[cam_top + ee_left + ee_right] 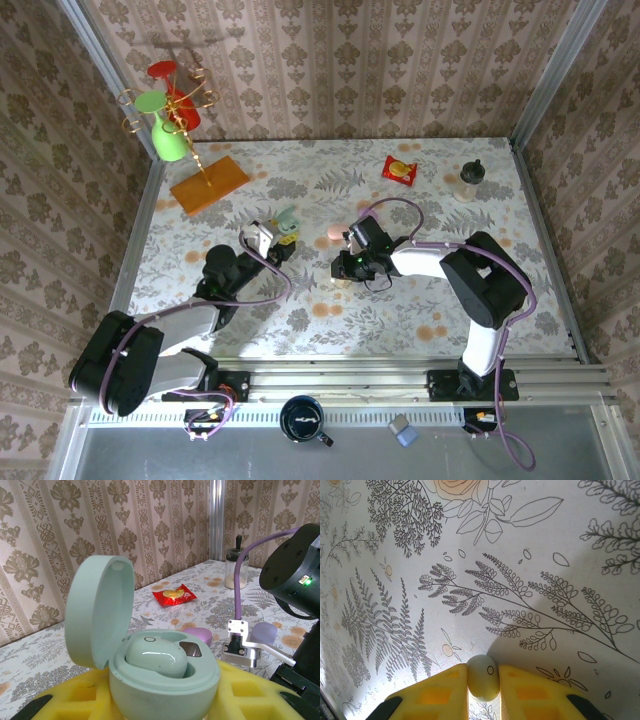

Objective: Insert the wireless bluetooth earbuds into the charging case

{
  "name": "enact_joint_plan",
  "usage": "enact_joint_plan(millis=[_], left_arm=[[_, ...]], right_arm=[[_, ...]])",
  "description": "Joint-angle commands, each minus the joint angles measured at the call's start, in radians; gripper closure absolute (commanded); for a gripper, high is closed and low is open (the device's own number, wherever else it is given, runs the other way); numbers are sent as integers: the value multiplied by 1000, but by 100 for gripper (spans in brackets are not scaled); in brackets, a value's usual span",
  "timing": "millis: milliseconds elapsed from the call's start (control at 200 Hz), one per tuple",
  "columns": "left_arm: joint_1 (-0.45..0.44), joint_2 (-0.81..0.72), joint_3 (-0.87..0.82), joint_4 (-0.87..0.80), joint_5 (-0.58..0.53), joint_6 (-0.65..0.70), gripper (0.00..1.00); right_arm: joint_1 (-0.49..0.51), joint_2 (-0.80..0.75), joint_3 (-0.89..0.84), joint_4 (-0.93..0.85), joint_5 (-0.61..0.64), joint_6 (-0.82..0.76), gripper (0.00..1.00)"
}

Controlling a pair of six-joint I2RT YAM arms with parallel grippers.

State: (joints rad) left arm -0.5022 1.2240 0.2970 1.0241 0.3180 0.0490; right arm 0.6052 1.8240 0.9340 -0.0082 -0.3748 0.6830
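Currently clamped with the left gripper [287, 232] on an open mint case [165, 685], pinned between yellow pads [75, 697], lid tipped back and to the left in the left wrist view. Seats one mint bud [155, 657] in the left well, glossy, marked with a small ring on top. Shows a dark square insert in the well just right of that bud.

Closed likewise with the right gripper [483, 680] on a pale bud [482, 672], squeezed between yellow pads [432, 695] and pointed down over the floral table [530, 570]. Cannot tell whether touching the table or just above it. Seen from above, sits right of the mint case and apart from it, with both grippers near mid-table.

To the right of the mint case, lying on the table: a pink case [197, 632] and a lilac case [264, 631]. Farther back: a red packet [174, 595] and a lidded jar [235, 570] near the far wall. Off at the far left corner: a mug tree [175, 115] hung with a green and a red cup.
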Motion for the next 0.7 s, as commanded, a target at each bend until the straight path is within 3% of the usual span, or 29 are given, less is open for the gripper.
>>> enact_joint_plan(millis=[0, 205, 430, 695], left_arm=[[5, -15, 22, 15, 21, 8, 63], [5, -14, 50, -84, 113, 27, 63], [-1, -22, 62, -153, 209, 26, 63], [-48, -15, 75, -225, 341, 51, 63]], right_arm=[[9, -28, -9, -46, 49, -32, 79], [8, -174, -66, -2, 171, -143, 80], [8, -414, -114, -23, 270, -384, 82], [14, -631, -77, -88, 171, -621, 82]])
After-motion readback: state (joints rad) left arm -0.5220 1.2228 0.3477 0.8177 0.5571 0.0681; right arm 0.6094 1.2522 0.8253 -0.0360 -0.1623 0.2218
